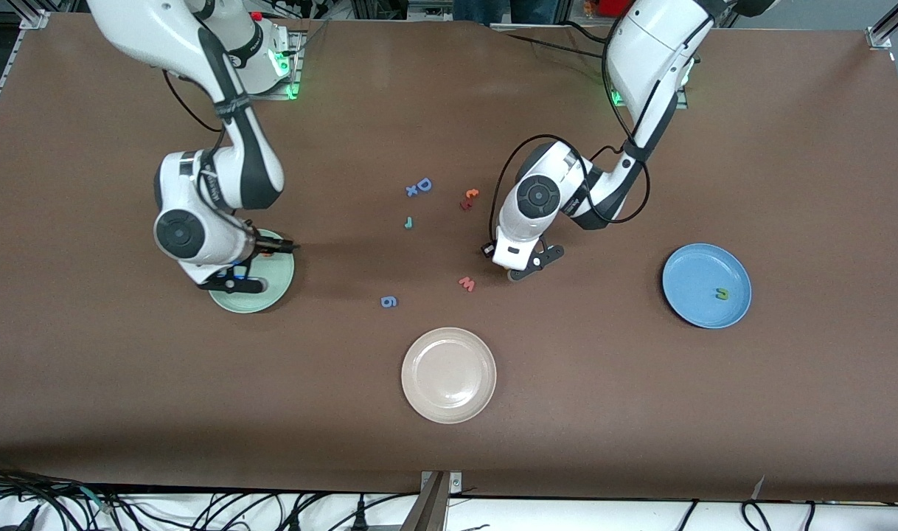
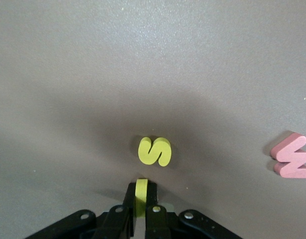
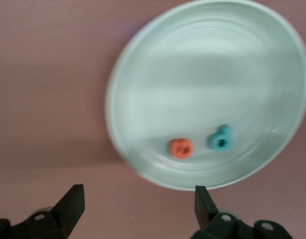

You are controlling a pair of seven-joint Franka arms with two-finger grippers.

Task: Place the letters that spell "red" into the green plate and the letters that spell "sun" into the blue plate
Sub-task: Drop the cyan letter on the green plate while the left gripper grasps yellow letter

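Observation:
My left gripper (image 1: pixel 519 274) (image 2: pixel 141 191) is low over the table beside the pinkish "w" (image 1: pixel 467 284) (image 2: pixel 292 157). It is shut on a thin yellow letter (image 2: pixel 141 196) seen edge-on. A yellow "s" (image 2: pixel 154 151) lies flat just ahead of its fingertips. The blue plate (image 1: pixel 685 295) holds a small green-and-yellow letter (image 1: pixel 722 294). My right gripper (image 1: pixel 253 265) (image 3: pixel 138 204) stands open over the rim of the green plate (image 1: pixel 268 291) (image 3: pixel 207 74), with nothing between its fingers. An orange "e" (image 3: pixel 181 148) and a teal "d" (image 3: pixel 221 138) lie in that plate. The teal "r" (image 1: pixel 408 222) lies mid-table.
A blue capital "D" (image 1: pixel 422 184) and a small blue letter (image 1: pixel 412 191) lie toward the bases, with orange and red letters (image 1: pixel 470 198) beside them. A blue "g" (image 1: pixel 389 301) lies near the off-white plate (image 1: pixel 449 375), which is nearest the front camera.

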